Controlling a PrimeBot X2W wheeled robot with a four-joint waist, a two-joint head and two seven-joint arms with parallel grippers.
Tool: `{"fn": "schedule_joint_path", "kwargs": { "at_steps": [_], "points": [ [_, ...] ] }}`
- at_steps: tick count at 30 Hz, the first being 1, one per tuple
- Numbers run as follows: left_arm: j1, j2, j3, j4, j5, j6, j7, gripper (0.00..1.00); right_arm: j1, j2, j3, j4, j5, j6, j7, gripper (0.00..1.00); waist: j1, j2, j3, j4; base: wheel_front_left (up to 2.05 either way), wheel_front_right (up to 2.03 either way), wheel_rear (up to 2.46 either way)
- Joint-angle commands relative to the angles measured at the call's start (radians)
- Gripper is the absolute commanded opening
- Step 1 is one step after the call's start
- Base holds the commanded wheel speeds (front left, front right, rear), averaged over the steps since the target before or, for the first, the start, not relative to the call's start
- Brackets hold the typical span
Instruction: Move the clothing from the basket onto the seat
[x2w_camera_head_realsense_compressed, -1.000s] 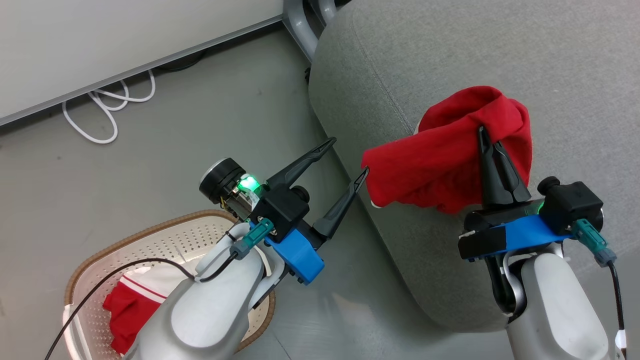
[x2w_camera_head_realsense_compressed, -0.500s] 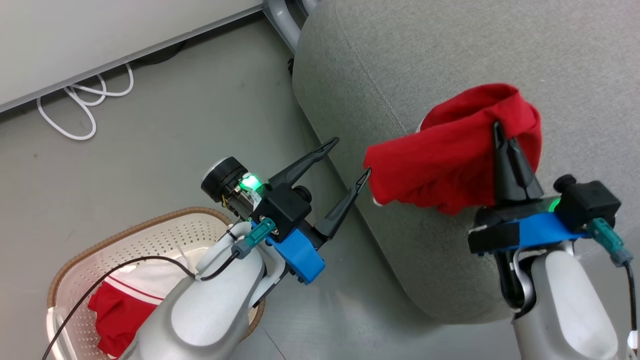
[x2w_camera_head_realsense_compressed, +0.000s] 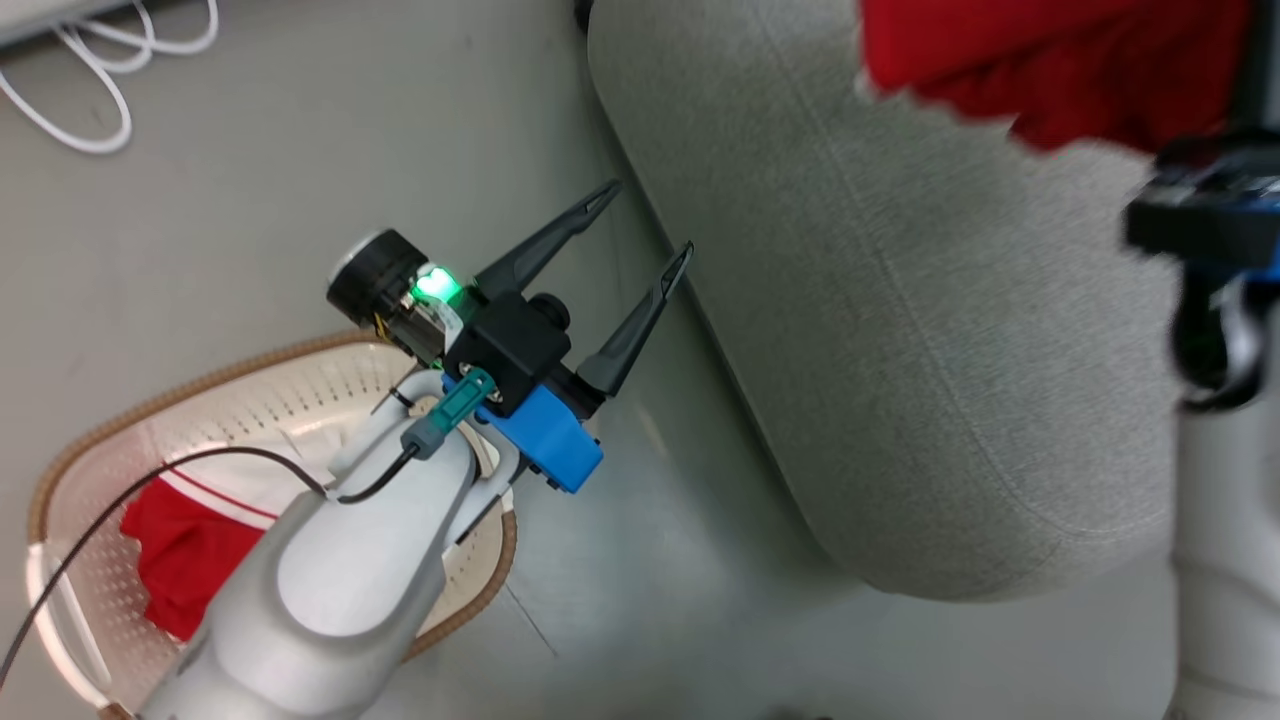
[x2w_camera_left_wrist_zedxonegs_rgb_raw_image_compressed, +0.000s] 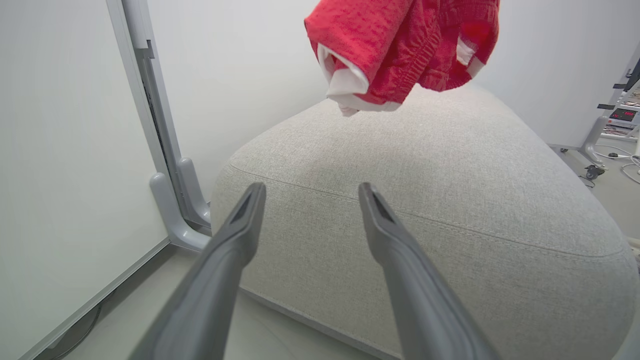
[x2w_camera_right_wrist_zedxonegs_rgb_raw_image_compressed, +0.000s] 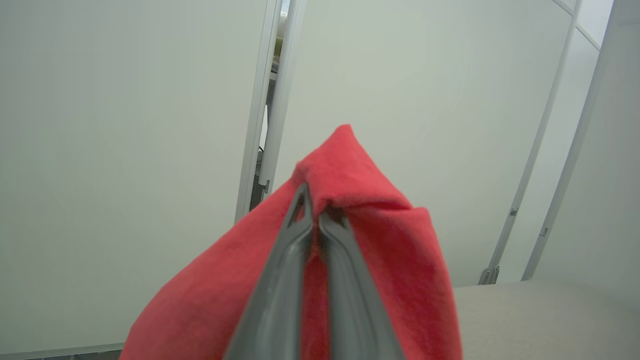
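My right gripper (x2w_camera_right_wrist_zedxonegs_rgb_raw_image_compressed: 315, 212) is shut on a plain red garment (x2w_camera_right_wrist_zedxonegs_rgb_raw_image_compressed: 350, 170), part of the clothing. That red garment (x2w_camera_head_realsense_compressed: 1050, 60) hangs above the grey seat (x2w_camera_head_realsense_compressed: 900, 350), without touching it in the left wrist view, where the garment (x2w_camera_left_wrist_zedxonegs_rgb_raw_image_compressed: 400, 45) shows white trim over the seat (x2w_camera_left_wrist_zedxonegs_rgb_raw_image_compressed: 450, 200). My left gripper (x2w_camera_head_realsense_compressed: 650, 216) stands open and empty beside the seat's left edge, above the floor. In its own wrist view the left gripper (x2w_camera_left_wrist_zedxonegs_rgb_raw_image_compressed: 311, 189) faces the seat's side. The basket (x2w_camera_head_realsense_compressed: 200, 385) sits at lower left, holding a red and white striped garment (x2w_camera_head_realsense_compressed: 180, 540), partly hidden by my left forearm.
A white cable (x2w_camera_head_realsense_compressed: 60, 110) lies coiled on the grey floor (x2w_camera_head_realsense_compressed: 300, 150) at upper left. White wall panels with a grey post foot (x2w_camera_left_wrist_zedxonegs_rgb_raw_image_compressed: 170, 200) stand behind the seat. Equipment with a red display (x2w_camera_left_wrist_zedxonegs_rgb_raw_image_compressed: 625, 115) stands far right.
My right gripper has carried the red garment farther over the seat, toward the head view's top right, and is blurred. The head camera has shifted too. The left gripper stays open.
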Motion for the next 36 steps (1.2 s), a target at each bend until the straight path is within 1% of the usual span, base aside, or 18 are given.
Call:
{"fn": "schedule_joint_path", "kwargs": {
  "at_steps": [1,4,9,14,18,21,24,31,36],
  "points": [
    [-0.018,0.016,0.005,-0.007,0.010,0.003,0.002,1.00,-0.044,-0.014,-0.018,-0.019,-0.004,-0.001,-0.001,0.00,-0.0001,0.0000,0.070,0.011,0.00,0.00,0.00],
    [-0.042,0.031,0.007,-0.027,0.017,0.004,0.015,1.00,-0.122,-0.055,-0.078,-0.049,0.001,-0.001,-0.001,0.00,-0.0001,0.0000,0.130,0.018,0.00,0.00,0.00],
    [-0.078,0.063,0.012,-0.069,0.028,0.006,0.039,1.00,-0.237,-0.136,-0.177,-0.047,0.013,-0.001,-0.001,0.00,-0.0001,0.0000,0.219,0.027,0.00,0.00,0.00],
    [-0.103,0.085,0.009,-0.120,0.038,0.007,0.063,1.00,-0.315,-0.230,-0.274,0.023,0.032,-0.001,-0.001,0.00,-0.0001,0.0000,0.295,0.038,0.00,0.00,0.00],
    [-0.115,0.099,0.001,-0.154,0.045,0.005,0.077,1.00,-0.339,-0.275,-0.330,0.077,0.027,-0.001,-0.001,0.00,-0.0001,0.0000,0.342,0.053,0.00,0.00,0.00],
    [-0.122,0.107,-0.001,-0.178,0.048,0.009,0.086,1.00,-0.335,-0.280,-0.356,0.132,0.016,-0.001,-0.001,0.00,-0.0001,0.0000,0.370,0.063,0.00,0.00,0.00],
    [-0.124,0.116,0.002,-0.194,0.047,0.015,0.090,1.00,-0.315,-0.258,-0.369,0.192,0.003,-0.001,-0.001,0.00,-0.0001,0.0000,0.388,0.068,0.00,0.00,0.00],
    [-0.126,0.117,-0.005,-0.208,0.041,0.020,0.092,1.00,-0.269,-0.207,-0.380,0.349,-0.017,-0.001,-0.001,0.00,-0.0001,0.0000,0.394,0.080,0.00,0.00,0.00],
    [-0.133,0.115,-0.009,-0.205,0.036,0.025,0.089,1.00,-0.255,-0.186,-0.380,0.419,-0.015,-0.001,-0.001,0.00,-0.0001,0.0000,0.388,0.085,0.00,0.00,0.00]
  ]
}}
